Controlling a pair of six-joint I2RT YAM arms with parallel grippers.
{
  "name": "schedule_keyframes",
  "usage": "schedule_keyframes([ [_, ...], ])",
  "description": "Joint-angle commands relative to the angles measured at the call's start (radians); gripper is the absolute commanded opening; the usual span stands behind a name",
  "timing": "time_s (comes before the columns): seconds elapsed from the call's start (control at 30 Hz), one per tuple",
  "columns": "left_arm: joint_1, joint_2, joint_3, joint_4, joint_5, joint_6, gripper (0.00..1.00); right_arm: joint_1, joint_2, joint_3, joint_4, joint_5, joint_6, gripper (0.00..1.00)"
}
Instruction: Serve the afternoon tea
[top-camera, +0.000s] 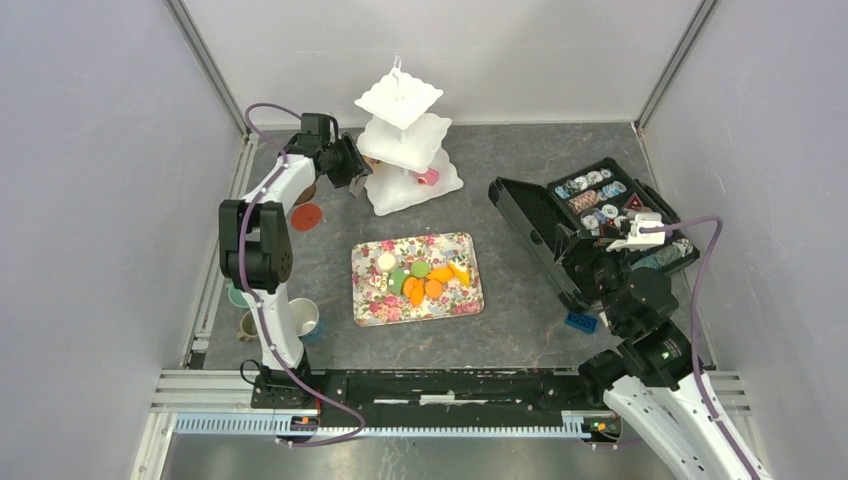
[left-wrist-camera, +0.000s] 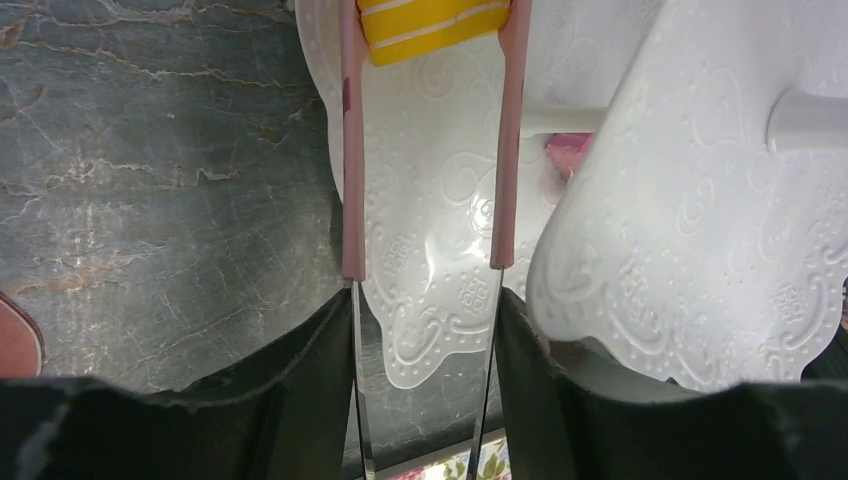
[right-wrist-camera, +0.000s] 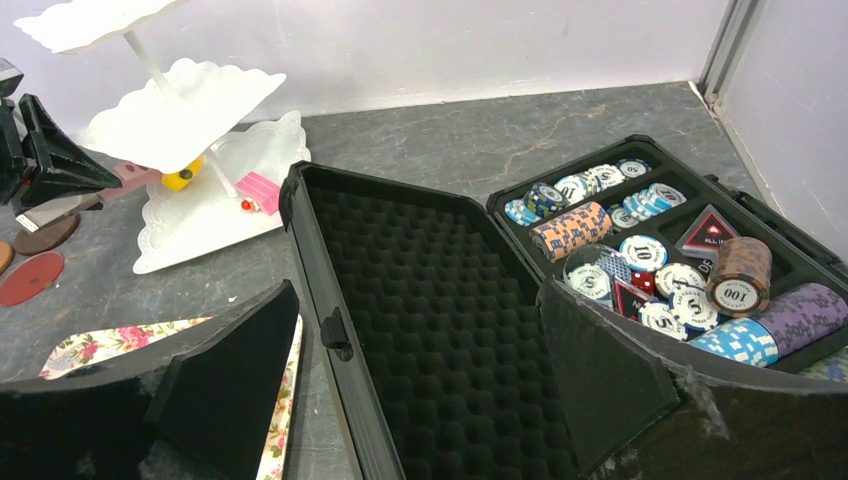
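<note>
A yellow cake with white stripes sits between the pink tips of a pair of tongs. It is just above the lowest tier of the white stand, under the overhang of the middle tier. Whether it touches the tier I cannot tell. The left gripper is opening around the tongs' thin metal blades, reaching in from the stand's left side.

A pink cake lies on the same tier, on its right part. The stand is at the middle of the surface's far edge.

In the centre of the surface, the floral tray carries more cakes, orange, green, cream and yellow, bunched together. An orange saucer and a brown saucer lie left of the stand, near the left edge. Three cups, white, teal and tan, are near the near left corner.

By the right edge, the black case lies open. The right gripper hangs over its foam-lined lid, fingers spread wide with nothing between them. A blue brick lies just near of the case.
</note>
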Motion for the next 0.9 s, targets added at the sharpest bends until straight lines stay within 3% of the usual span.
schedule_keyframes([
  [0.0, 0.004, -0.018, 0.039, 0.038, 0.015, -0.016, 0.58, 0.005, 0.0, 0.031, 0.045, -0.015, 0.013, 0.98],
  [0.53, 0.004, -0.114, 0.001, 0.029, -0.045, 0.033, 0.66, 0.006, -0.003, 0.028, 0.045, -0.029, 0.014, 0.98],
  [0.87, 0.004, -0.163, -0.039, 0.016, -0.09, 0.046, 0.64, 0.004, 0.001, 0.028, 0.045, -0.035, 0.013, 0.98],
])
